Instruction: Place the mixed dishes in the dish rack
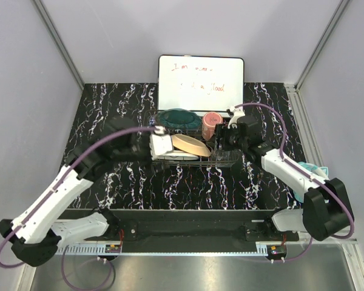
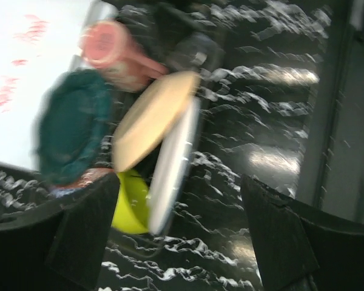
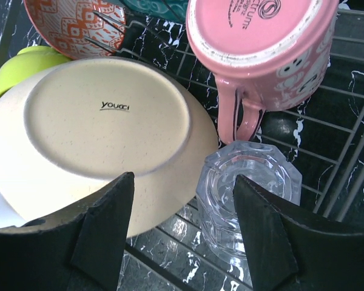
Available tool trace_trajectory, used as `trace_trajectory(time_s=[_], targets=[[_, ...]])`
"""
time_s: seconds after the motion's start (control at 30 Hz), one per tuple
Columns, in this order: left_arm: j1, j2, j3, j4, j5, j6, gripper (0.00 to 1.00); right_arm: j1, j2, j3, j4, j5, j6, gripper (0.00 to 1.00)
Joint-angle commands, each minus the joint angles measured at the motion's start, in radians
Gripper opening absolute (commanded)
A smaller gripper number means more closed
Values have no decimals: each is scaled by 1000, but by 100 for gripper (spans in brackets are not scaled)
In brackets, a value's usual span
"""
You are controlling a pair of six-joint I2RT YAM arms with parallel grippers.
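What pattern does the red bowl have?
The red bowl has orange-red diamond shapes on white; right wrist view.

Whiteboard point(image 1: 200, 74) with red writing at the far wall; black marbled tabletop point(image 1: 139, 182).

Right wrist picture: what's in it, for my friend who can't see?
A clear glass sits in the wire rack, just past two open black fingers. Left of it a peach plate shows its underside, and above it a pink mug shows its base.
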Motion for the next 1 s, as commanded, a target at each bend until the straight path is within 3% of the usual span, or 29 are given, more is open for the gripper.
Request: trace_trajectory(time_s=[0.0, 0.13, 0.27, 0.4, 0.5, 0.6, 0.7, 0.83, 0.97], targets=[[-151, -5, -72, -92, -163, 86, 84, 24, 76, -12, -208, -23, 41, 74], [-248, 62, -48, -153, -278, 62, 86, 24, 63, -20, -218, -21, 49, 73], [-309, 193, 85, -285, -260, -56, 85, 25, 55, -34, -232, -15, 48, 73], [-426, 213, -27, -281, -257, -56, 85, 22, 81, -19, -238, -24, 45, 73], [-544, 204, -172, -183, -451, -27, 88, 24, 80, -20, -238, -24, 46, 73], [-648, 192, -316, -19, -818, 51, 92, 24, 80, -19, -240, -26, 43, 73], [-722, 166, -477, 190, -1046, 201, 92, 24, 83, -19, -240, -29, 43, 73], [-825, 32, -661, 475, -1116, 451, 99, 24, 80, -19, -238, -32, 40, 74], [-917, 41, -704, 529, -1131, 479, 99, 27, 70, -23, -240, -35, 41, 73]])
